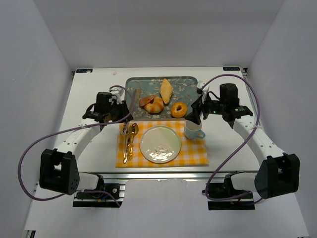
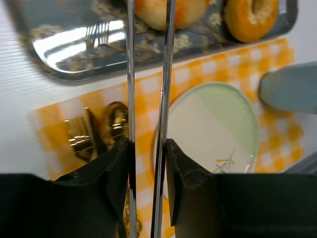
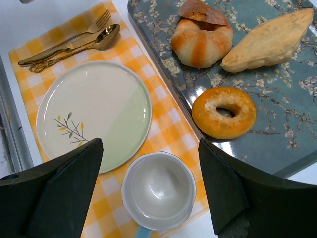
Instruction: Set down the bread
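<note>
1. Golden-orange round bun (image 1: pixel 153 105) with pale cross splits: it sits on the blue floral metal tray (image 1: pixel 185 82), centre-top of the overhead view, in the tray's left half. It is not on the plate yet.
2. A brown flat piece (image 3: pixel 200 11) lies against the bun's upper edge in the right wrist view. I can't tell what it is.
3. Also on the tray: a long pale pointed pastry (image 1: pixel 166 90) just upper right of the bun, and an orange ring doughnut (image 1: pixel 179 109) to the bun's right, near the tray's lower edge.
4. Your left gripper (image 2: pixel 147 144) is pinching a pair of long shiny metal tongs (image 2: pixel 130 74), one finger on each arm. The arms run up the left wrist frame toward the bun, and their tips are out of frame.
5. Your right gripper (image 3: pixel 149 144) has its fingers spread wide with nothing between them. It hangs over the white cup (image 3: pixel 158 196), bottom centre of its view.
6. A round pale plate with a leaf sprig (image 1: pixel 160 144) lies on the yellow-and-white checked mat (image 1: pixel 195 153), centre of the overhead view. The cup is just right of it, and a gold fork and spoon (image 1: pixel 129 139) are just left.
</note>
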Controlling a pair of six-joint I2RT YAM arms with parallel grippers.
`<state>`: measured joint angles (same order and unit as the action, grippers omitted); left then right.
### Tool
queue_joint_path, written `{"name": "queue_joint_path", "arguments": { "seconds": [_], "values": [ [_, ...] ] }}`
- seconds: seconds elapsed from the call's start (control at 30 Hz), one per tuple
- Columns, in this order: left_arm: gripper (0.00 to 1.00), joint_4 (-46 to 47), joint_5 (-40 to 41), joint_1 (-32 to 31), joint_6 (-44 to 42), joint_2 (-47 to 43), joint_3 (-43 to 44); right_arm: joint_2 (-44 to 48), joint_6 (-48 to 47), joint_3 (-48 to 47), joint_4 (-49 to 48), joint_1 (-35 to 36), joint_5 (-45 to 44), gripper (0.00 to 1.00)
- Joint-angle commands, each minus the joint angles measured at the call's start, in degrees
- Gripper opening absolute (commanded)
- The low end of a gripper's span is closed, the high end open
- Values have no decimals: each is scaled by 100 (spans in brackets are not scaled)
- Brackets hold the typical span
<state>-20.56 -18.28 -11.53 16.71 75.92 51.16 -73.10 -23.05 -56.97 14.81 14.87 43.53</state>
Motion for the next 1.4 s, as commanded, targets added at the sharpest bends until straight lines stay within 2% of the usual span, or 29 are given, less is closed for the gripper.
{"name": "queue_joint_path", "arguments": {
  "seconds": [0.0, 0.4, 0.63, 0.87, 1.17, 1.37],
  "values": [
    [44, -1, -185, -376, 87, 98, 324, 226, 55, 116, -215, -55, 103, 83],
    [50, -448, 605, -1193, -300, 1099, 1432, 411, 72, 283, -224, -134, 103, 83],
    [51, -502, 967, -1326, -546, 952, 1696, 437, 81, 344, -241, -187, 112, 83],
    [52, -476, 853, -1326, -730, 837, 1652, 411, 134, 388, -329, -204, 174, 83],
    [54, -537, 677, -1334, -906, 1109, 1810, 411, 134, 380, -329, -204, 156, 83],
    [55, -897, 642, -1334, -1126, 1417, 2091, 411, 134, 397, -356, -213, 156, 83]
  ]
}}
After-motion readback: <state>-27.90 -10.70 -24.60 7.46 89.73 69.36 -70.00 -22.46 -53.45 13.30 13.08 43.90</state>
